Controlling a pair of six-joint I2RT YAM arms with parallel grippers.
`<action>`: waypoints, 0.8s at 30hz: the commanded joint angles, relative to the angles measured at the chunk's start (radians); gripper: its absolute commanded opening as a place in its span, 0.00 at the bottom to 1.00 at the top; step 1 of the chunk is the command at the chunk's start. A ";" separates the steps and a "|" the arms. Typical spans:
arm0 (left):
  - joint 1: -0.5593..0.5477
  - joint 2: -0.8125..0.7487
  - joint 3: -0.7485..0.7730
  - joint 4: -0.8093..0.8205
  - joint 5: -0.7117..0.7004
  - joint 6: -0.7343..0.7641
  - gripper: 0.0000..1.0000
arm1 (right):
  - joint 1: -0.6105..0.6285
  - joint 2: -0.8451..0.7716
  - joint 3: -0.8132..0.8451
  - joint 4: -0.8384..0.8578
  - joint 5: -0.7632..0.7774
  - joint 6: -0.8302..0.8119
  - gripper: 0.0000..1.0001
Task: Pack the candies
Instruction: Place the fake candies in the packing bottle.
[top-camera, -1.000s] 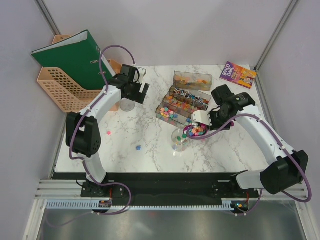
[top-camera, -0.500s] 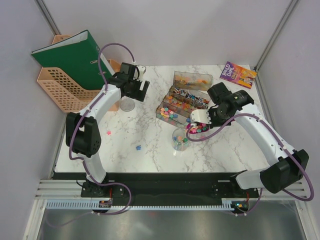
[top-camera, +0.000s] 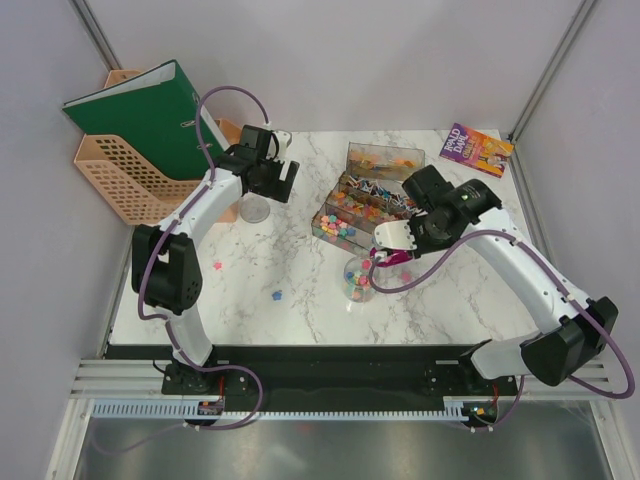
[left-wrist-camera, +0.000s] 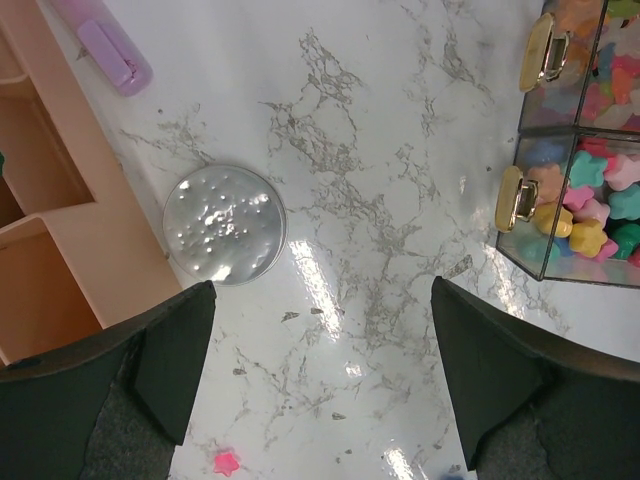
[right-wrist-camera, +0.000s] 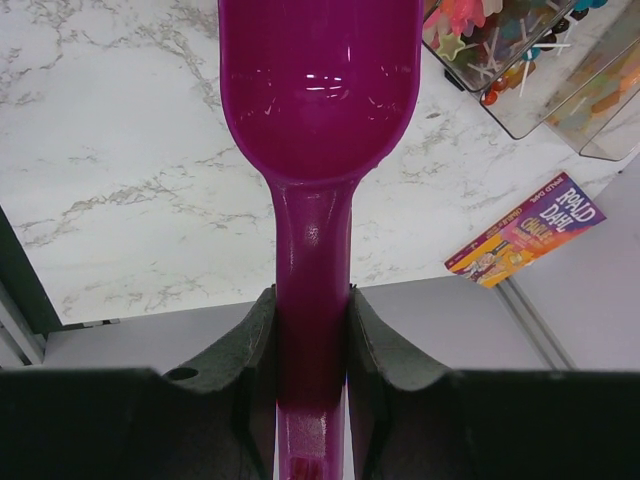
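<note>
The candies are small coloured stars. Many fill the clear trays, some lie in the small clear round jar, and a pink one and a blue one lie loose on the marble. My right gripper is shut on the handle of the purple scoop, which tilts down at the jar's rim. In the right wrist view the scoop's bowl shows no candies, and my right gripper clamps its handle. My left gripper hangs open above the table, back left. Below my left gripper is a clear round lid.
A clear round lid lies beside the orange file rack, which holds a green binder. A tray of candies shows at the right of the left wrist view. A paperback book lies at the back right corner.
My right gripper has risen and tipped the scoop over the jar. The heap of candies in the scoop is gone from it. The left arm has hardly moved.
</note>
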 joint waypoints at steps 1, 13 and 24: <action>0.000 -0.041 -0.002 0.038 0.014 -0.032 0.95 | 0.035 0.006 0.045 -0.036 0.059 0.005 0.00; 0.000 -0.064 -0.024 0.026 0.353 -0.099 0.92 | 0.056 0.009 0.095 0.068 -0.032 0.179 0.00; -0.005 -0.001 -0.073 0.162 1.115 -0.295 0.99 | 0.009 0.107 0.160 0.303 -0.330 0.527 0.00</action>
